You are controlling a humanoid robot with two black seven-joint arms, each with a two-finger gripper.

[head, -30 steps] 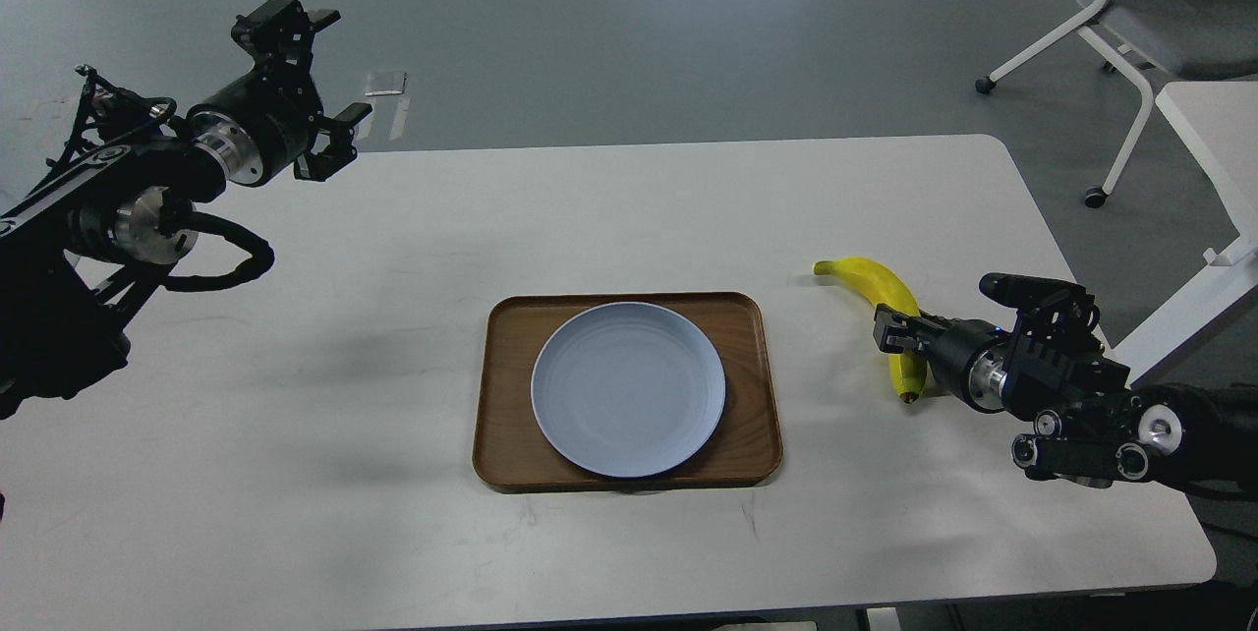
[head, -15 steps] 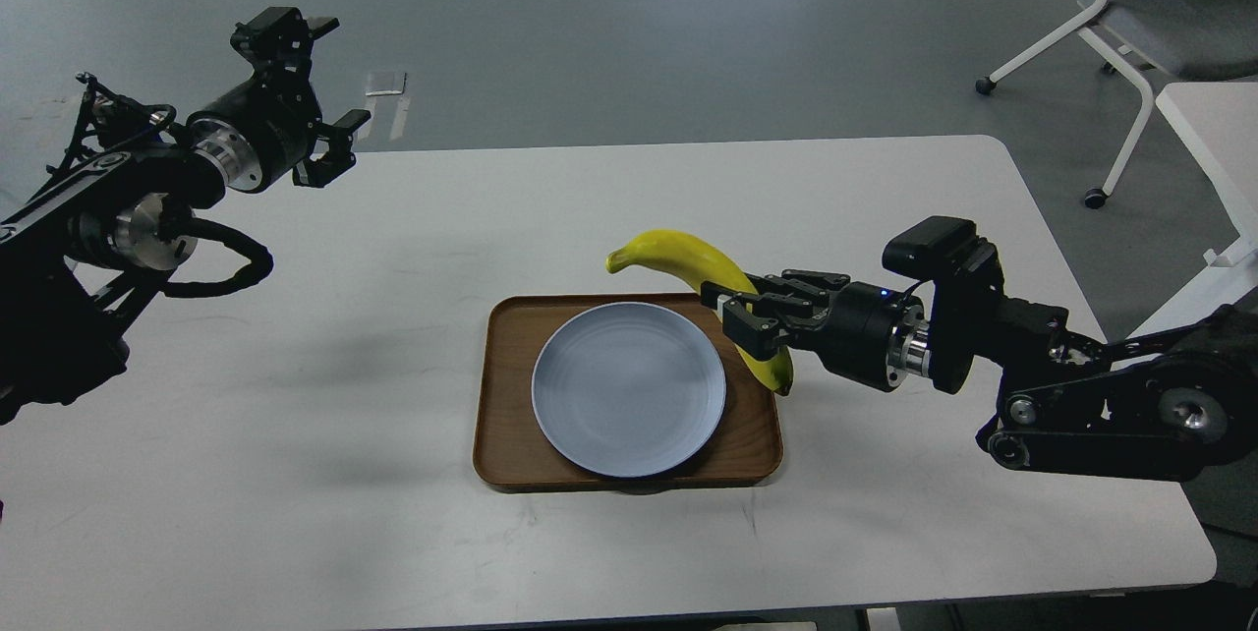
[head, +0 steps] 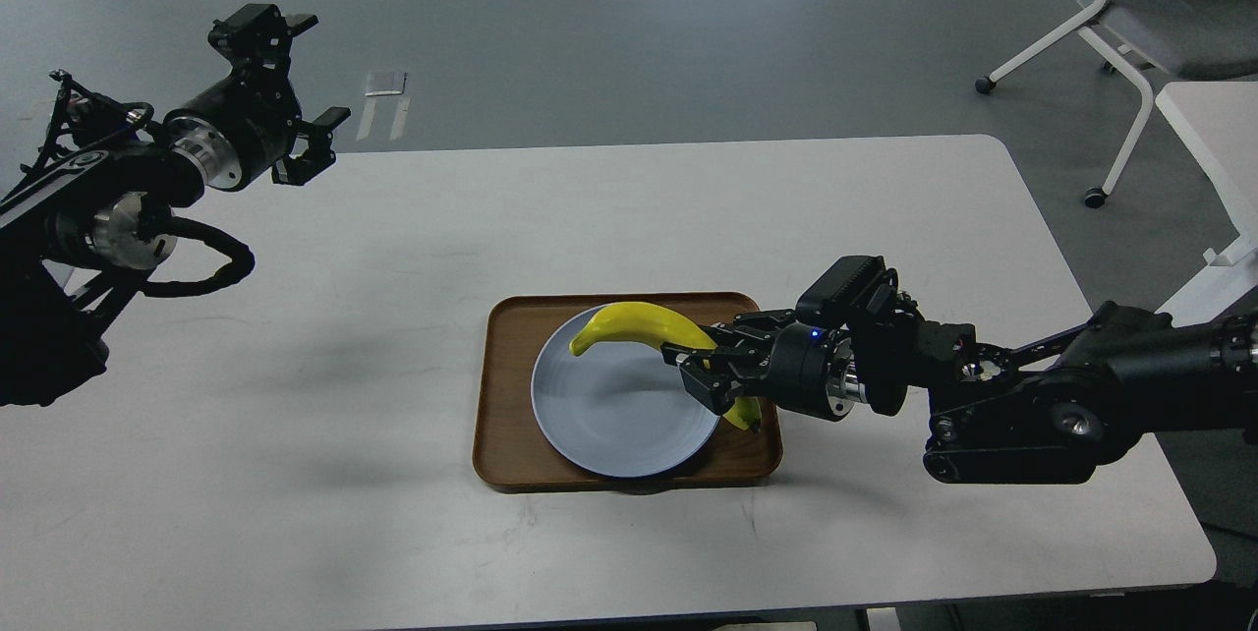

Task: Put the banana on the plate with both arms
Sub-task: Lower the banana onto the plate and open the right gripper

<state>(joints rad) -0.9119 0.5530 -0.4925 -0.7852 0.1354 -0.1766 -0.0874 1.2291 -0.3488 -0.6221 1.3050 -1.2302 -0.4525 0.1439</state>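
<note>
The yellow banana (head: 629, 321) hangs across the pale blue-grey plate (head: 604, 410), stem end to the left. Whether it touches the plate cannot be told. My right gripper (head: 700, 371) is shut on the banana near its dark tip end, which sticks out below the fingers. The plate sits on a brown wooden tray (head: 501, 395) at the table's middle. My left gripper (head: 295, 86) is open and empty, raised over the table's far left edge, well away from the plate.
The white table (head: 393, 248) carries only the tray and plate. A white office chair (head: 1130, 22) stands on the grey floor at the back right. Another white table edge (head: 1209, 130) is at the far right.
My right gripper took hold of the banana from the table at the right, lifted it and carried it left and down over the plate. My left arm drew back slightly to the left.
</note>
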